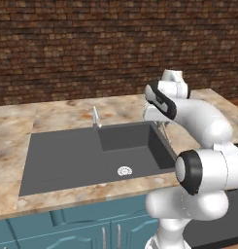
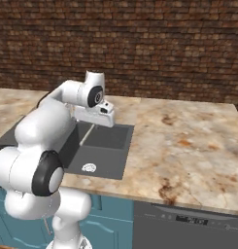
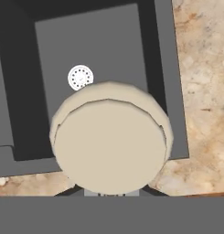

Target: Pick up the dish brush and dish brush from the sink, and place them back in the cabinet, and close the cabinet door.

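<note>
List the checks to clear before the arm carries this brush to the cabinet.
1. Gripper shut on the dish brush: ok, as far as the hand view shows.
2. Brush lifted above the sink: ok.
3. Faucet apart from the hand: ok.
4. Second brush located: cannot tell.
5. Cabinet door open: cannot tell.
</note>
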